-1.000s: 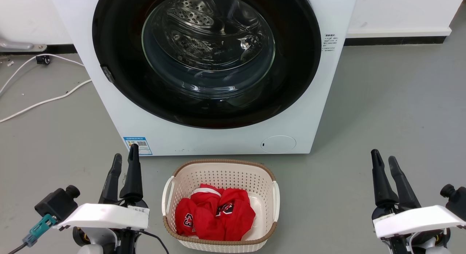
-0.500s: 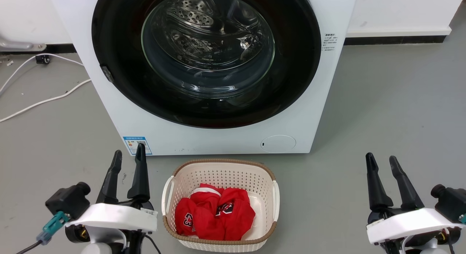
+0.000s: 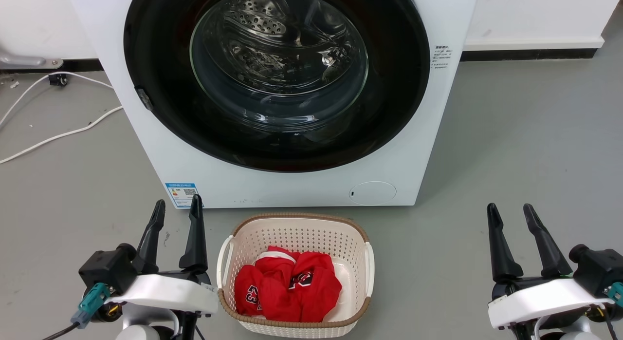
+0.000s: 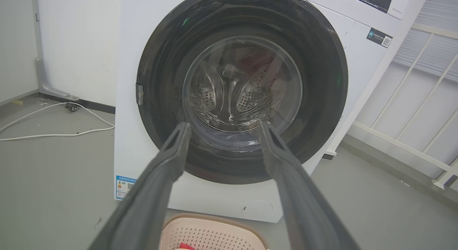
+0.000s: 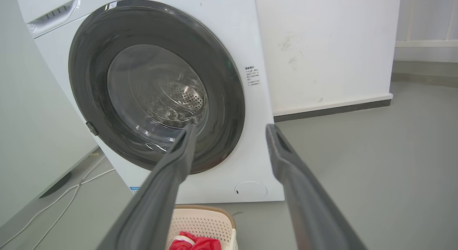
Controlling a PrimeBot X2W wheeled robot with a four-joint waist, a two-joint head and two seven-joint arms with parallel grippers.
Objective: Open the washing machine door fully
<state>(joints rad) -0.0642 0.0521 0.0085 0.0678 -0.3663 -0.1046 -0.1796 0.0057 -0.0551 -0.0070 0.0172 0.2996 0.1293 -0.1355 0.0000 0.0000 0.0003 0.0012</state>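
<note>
Claws come nearest, low in the head view: the left claw at the lower left and the right claw at the lower right. Both are released, fingers spread, holding nothing and pointing toward the machine. Between them on the grey floor stands a cream laundry basket holding red garments, just in front of the white washing machine. Beyond the basket is the washing machine door, a wide glossy black ring around bulging clear glass. It lies shut, flat against the machine's front, ahead of and above both claws. A small grey tab sits on the door's left rim. If that is the pull point, the left claw is nearer, and the door would likely swing rightward.
</note>
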